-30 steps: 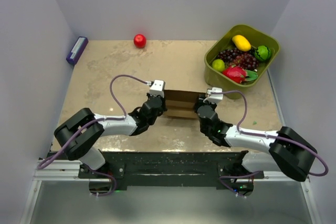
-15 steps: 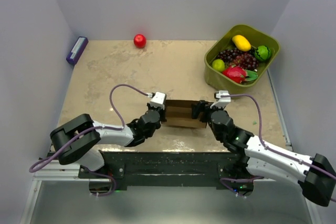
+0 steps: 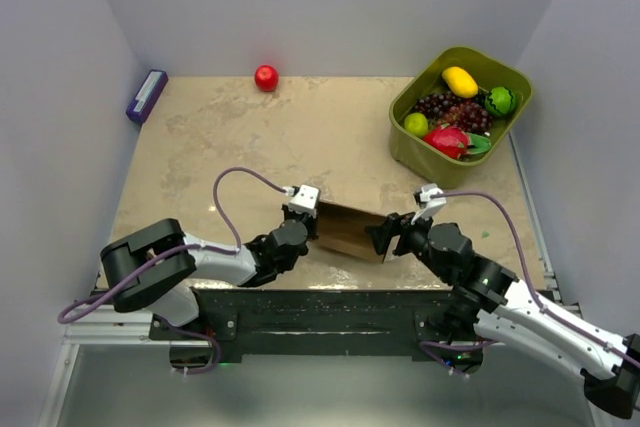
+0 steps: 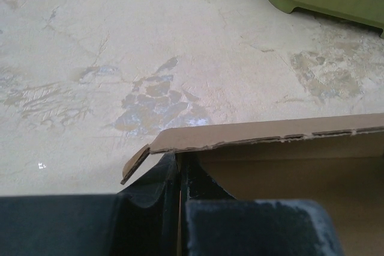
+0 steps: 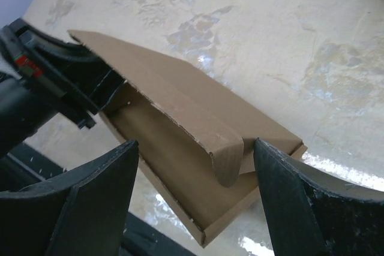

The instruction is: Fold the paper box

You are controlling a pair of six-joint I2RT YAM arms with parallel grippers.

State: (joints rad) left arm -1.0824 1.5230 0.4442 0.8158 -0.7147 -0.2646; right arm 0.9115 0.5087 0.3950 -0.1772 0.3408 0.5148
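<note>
Paper box (image 3: 350,230), mottled beige table (image 3: 250,137), grey walls (image 3: 330,7)

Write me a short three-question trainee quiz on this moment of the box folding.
1. True or false: the left tool is clamped on a wall of the paper box.
2. The right tool is: A) open, its fingers either side of the box's end; B) shut on a flap; C) holding a grape.
3. Fill in: the red fruit lies ___ the green bin (inside/outside).
Key: 1 true; 2 A; 3 outside.
</note>
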